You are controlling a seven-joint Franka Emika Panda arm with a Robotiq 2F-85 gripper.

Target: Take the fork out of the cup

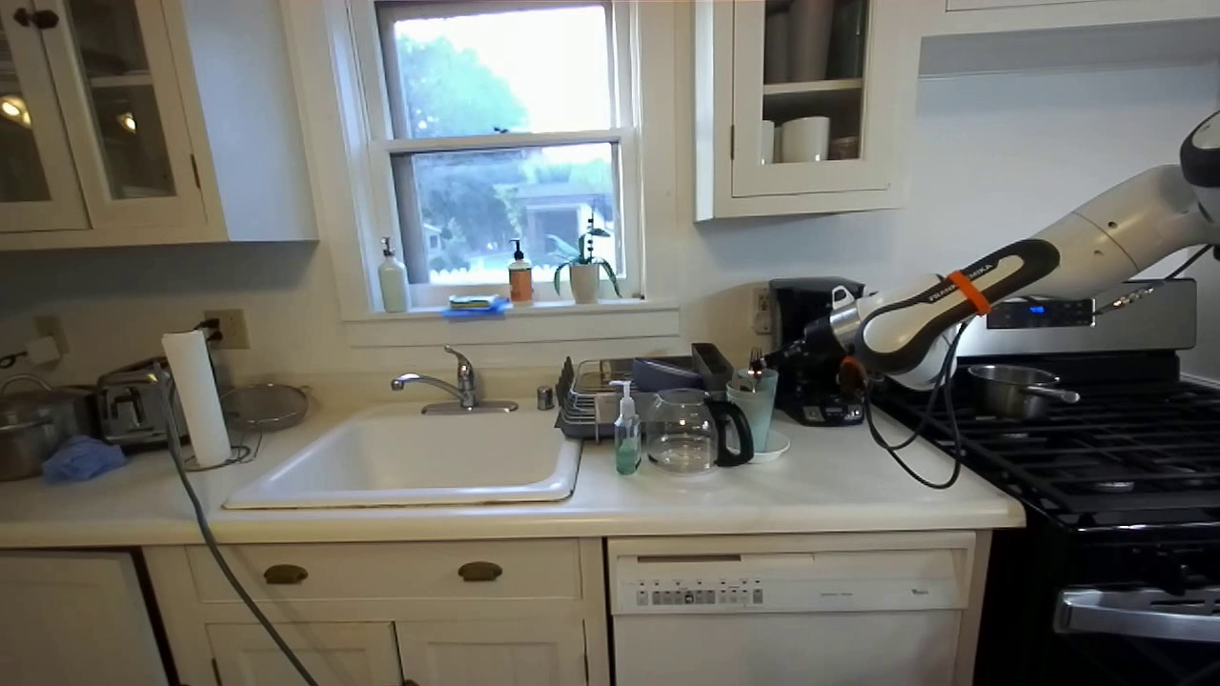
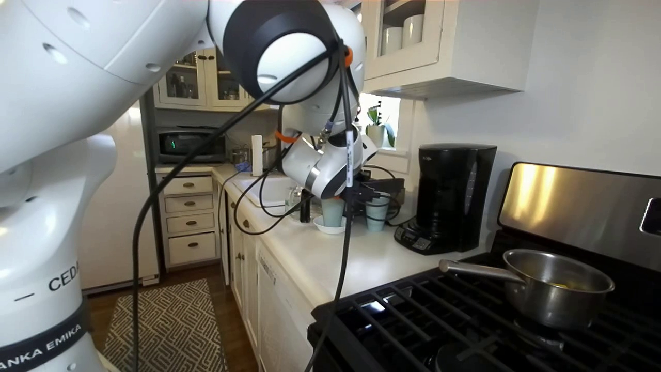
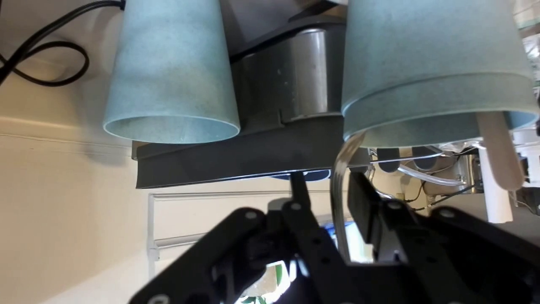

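Observation:
The wrist view is upside down. The pale green cup (image 3: 434,55) is on its right, with the slim metal fork (image 3: 339,190) sticking out over the rim. My gripper (image 3: 325,175) is partly open, with the fork between its fingers, nearer one finger; a gap shows on the other side. The fork's far end is hidden by the gripper. In an exterior view the cup (image 1: 756,414) stands upright on a white saucer, the fork's tines (image 1: 756,359) above it, beside my gripper (image 1: 783,356). The cup (image 2: 333,213) also shows in an exterior view; the fork is hidden there.
A second green cup (image 3: 173,80) stands beside the first, nearer the wall. A beige handle (image 3: 500,152) also sticks out of the fork's cup. A glass jug (image 1: 681,433), soap bottle (image 1: 626,438), dish rack (image 1: 596,400) and black coffee maker (image 2: 449,201) are close by.

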